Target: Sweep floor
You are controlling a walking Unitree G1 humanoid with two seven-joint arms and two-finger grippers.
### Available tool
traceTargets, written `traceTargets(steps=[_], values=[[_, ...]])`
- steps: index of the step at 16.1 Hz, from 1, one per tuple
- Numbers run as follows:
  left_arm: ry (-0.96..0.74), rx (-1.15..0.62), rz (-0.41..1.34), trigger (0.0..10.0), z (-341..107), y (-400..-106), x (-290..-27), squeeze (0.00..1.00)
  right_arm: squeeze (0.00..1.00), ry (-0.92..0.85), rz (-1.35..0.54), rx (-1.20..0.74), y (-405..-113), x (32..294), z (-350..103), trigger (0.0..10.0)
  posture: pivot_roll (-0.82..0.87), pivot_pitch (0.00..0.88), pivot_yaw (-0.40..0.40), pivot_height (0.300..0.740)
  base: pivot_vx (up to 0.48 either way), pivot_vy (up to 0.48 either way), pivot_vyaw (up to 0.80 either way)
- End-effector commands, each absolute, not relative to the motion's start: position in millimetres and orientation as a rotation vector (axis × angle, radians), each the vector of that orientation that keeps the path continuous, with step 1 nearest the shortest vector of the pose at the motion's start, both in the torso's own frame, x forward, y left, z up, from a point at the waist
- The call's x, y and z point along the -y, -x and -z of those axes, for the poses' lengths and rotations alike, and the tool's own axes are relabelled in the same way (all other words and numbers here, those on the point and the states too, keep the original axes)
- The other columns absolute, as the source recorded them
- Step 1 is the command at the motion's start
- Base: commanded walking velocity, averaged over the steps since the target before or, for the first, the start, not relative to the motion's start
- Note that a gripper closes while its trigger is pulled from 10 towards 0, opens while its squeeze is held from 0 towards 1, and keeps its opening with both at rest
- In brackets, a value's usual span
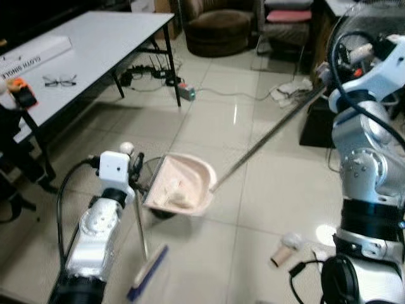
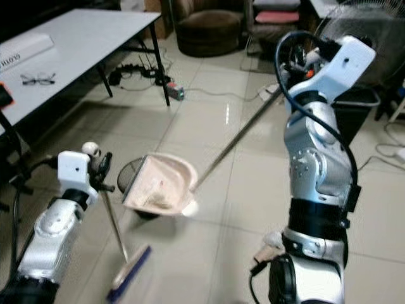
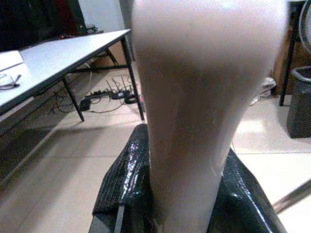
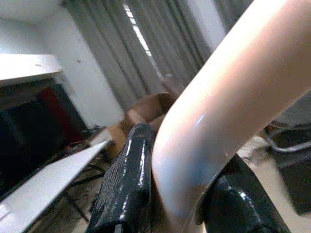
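Note:
A pale pink dustpan (image 1: 180,183) hangs tilted above a dark mesh bin (image 2: 130,176), with light debris lying in it. Its long metal handle (image 1: 266,136) runs up to my right gripper (image 2: 288,60), which is shut on the pink grip (image 4: 204,121) at its top. My left gripper (image 1: 136,170) is shut on a broom's thin handle (image 1: 140,221), just below its white knob (image 1: 126,147). The broom's blue brush head (image 1: 147,273) rests on the tiles near my left arm. In the left wrist view the pale handle (image 3: 194,121) sits blurred between the black fingers (image 3: 121,189).
A cardboard roll (image 1: 280,253) and a white scrap (image 1: 291,240) lie on the tiles by my right arm. A white table (image 1: 107,38) with glasses (image 1: 60,80) stands left. A power strip with cables (image 1: 185,92), a brown armchair (image 1: 218,25) and a black bin (image 2: 357,104) lie beyond.

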State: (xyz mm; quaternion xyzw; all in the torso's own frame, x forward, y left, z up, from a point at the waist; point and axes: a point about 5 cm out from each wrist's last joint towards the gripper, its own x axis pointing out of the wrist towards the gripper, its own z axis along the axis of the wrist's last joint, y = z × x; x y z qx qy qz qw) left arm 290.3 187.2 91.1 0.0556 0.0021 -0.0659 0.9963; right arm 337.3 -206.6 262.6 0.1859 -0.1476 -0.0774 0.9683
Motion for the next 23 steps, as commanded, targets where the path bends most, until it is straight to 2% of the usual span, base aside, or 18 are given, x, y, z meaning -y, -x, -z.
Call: traceTargets(steps=[1, 8, 12, 16, 20, 23], values=[[-0.128, 0.03, 0.119, 10.0, -99.5, -292.3, -193.1, 0.0, 0.0, -0.387, 0.15, 0.359, -335.8, 205.4, -275.4, 10.0, -0.02, 0.0, 0.069, 0.74, 0.382, 0.0, 0.0], [-0.178, 0.05, 0.089, 10.0, -107.3, -289.5, -206.8, 0.0, 0.0, -0.407, 0.145, 0.356, -338.7, 203.6, -272.9, 10.0, 0.04, 0.0, 0.035, 0.74, 0.38, 0.0, 0.0], [-0.231, 0.087, 0.013, 10.0, -123.7, -267.6, -222.5, 0.0, 0.0, -0.428, 0.104, 0.338, -348.3, 198.3, -269.2, 10.0, 0.15, 0.0, -0.029, 0.74, 0.375, 0.0, 0.0], [-0.255, 0.113, -0.046, 10.0, -146.2, -249.4, -234.9, 0.0, 0.0, -0.444, 0.089, 0.332, -354.9, 195.9, -266.3, 10.0, 0.23, 0.0, -0.026, 0.74, 0.371, 0.0, 0.0], [-0.259, 0.066, 0.015, 10.0, -134.2, -261.1, -222.4, 0.0, 0.0, -0.451, 0.108, 0.357, -353.2, 197.4, -268.8, 10.0, 0.14, 0.0, 0.02, 0.74, 0.365, 0.0, 0.0], [-0.25, 0.018, 0.045, 10.0, -119.8, -265.1, -217.1, 0.0, 0.0, -0.434, 0.116, 0.358, -353.7, 199.4, -268.6, 10.0, 0.09, 0.0, 0.022, 0.74, 0.345, 0.0, 0.0]])
